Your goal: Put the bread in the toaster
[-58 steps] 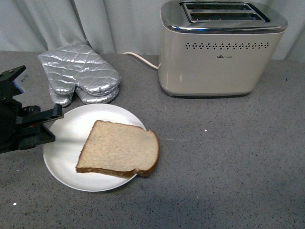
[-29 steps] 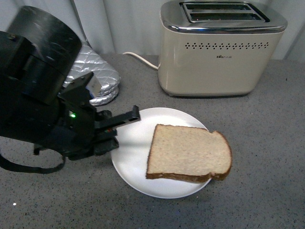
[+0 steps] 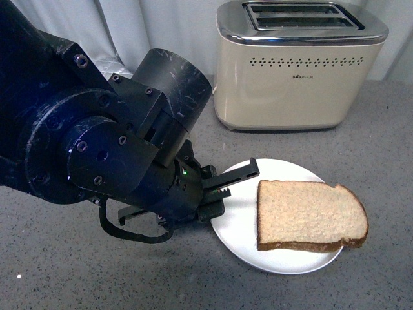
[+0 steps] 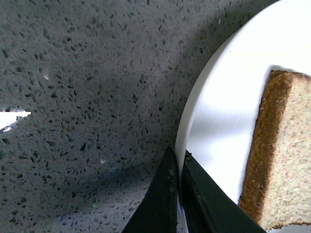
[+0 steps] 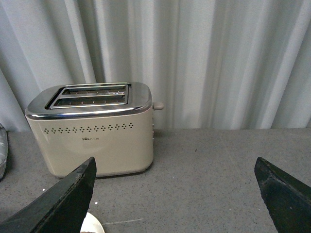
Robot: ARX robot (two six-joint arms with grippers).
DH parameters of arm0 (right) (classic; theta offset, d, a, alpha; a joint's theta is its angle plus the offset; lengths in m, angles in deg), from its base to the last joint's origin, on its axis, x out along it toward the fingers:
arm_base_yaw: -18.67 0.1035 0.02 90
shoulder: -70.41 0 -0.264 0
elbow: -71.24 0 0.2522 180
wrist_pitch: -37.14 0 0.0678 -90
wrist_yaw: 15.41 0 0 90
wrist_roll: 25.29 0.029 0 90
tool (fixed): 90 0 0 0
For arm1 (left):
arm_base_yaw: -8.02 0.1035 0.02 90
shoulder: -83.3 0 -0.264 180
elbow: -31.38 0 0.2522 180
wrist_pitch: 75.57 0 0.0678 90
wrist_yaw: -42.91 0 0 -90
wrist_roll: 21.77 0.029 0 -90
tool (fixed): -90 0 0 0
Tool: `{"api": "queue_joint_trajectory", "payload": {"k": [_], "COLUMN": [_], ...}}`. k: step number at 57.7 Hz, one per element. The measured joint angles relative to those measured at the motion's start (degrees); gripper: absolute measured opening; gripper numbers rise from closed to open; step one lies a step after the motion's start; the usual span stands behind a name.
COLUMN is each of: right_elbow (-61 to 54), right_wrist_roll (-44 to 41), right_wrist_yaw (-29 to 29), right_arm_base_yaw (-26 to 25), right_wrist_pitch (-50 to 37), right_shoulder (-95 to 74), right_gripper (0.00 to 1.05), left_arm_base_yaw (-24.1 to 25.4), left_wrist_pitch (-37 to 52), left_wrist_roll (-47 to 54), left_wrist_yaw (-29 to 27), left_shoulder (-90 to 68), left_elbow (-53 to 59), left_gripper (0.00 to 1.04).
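The bread (image 3: 311, 214), a brown-crusted slice, lies flat on the white plate (image 3: 284, 170), overhanging its right rim. That plate rests on the grey counter in front of the cream toaster (image 3: 297, 71). My left gripper (image 3: 236, 181) is shut on the plate's left rim. In the left wrist view its jaws (image 4: 179, 162) pinch the thin white plate (image 4: 218, 111) edge, the bread (image 4: 284, 165) lying a short way past them. My right gripper (image 5: 175, 164) is open and empty, held above the counter to the right of the toaster (image 5: 92, 131), whose two slots are empty.
The bulky left arm (image 3: 97, 142) fills the left half of the front view. A sliver of silver oven mitt (image 3: 111, 66) shows behind it. Pale curtains (image 5: 204, 58) close off the back of the counter. A slice of plate rim (image 5: 90, 224) shows beside the right gripper's finger.
The left arm has swung in from the left and slid the plate with the bread rightward across the counter, from beside the mitts to in front of the toaster.
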Motion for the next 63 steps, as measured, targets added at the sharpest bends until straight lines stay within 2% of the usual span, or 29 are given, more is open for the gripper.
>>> {"api": "queue_joint_trajectory", "payload": {"k": [17,23,26,43,54,56,58,63], "right_elbow": [0.0,0.0,0.0,0.0,0.0,0.0,0.0,0.0], "right_wrist_roll": [0.0,0.0,0.0,0.0,0.0,0.0,0.0,0.0], "right_wrist_yaw": [0.0,0.0,0.0,0.0,0.0,0.0,0.0,-0.2], "right_arm_base_yaw": [0.0,0.0,0.0,0.0,0.0,0.0,0.0,0.0], "right_wrist_pitch": [0.0,0.0,0.0,0.0,0.0,0.0,0.0,0.0], "right_shoulder": [0.0,0.0,0.0,0.0,0.0,0.0,0.0,0.1], "right_gripper": [0.95,0.95,0.95,0.95,0.95,0.95,0.95,0.95], "left_arm_base_yaw": [1.6,1.9,2.0,3.6,5.8,5.9,5.9,7.6], "left_wrist_pitch": [3.5,5.0,5.5,12.2,17.1,18.5,22.8,43.0], "left_wrist_roll": [-0.2,-0.9,-1.0,-1.1,-1.6,-1.0,1.4,14.3], "left_wrist_yaw": [-1.6,-1.2,-1.4,-1.7,-4.7,-7.3,-10.8,-22.1], "left_shoulder": [-1.7,-1.7,-1.5,14.0,24.3,25.9,26.1,26.2], "left_elbow": [-0.9,-0.5,0.0,11.8,22.2,24.0,25.8,34.6], "left_gripper": [0.04,0.25,0.33,1.00,0.98,0.98,0.93,0.74]}}
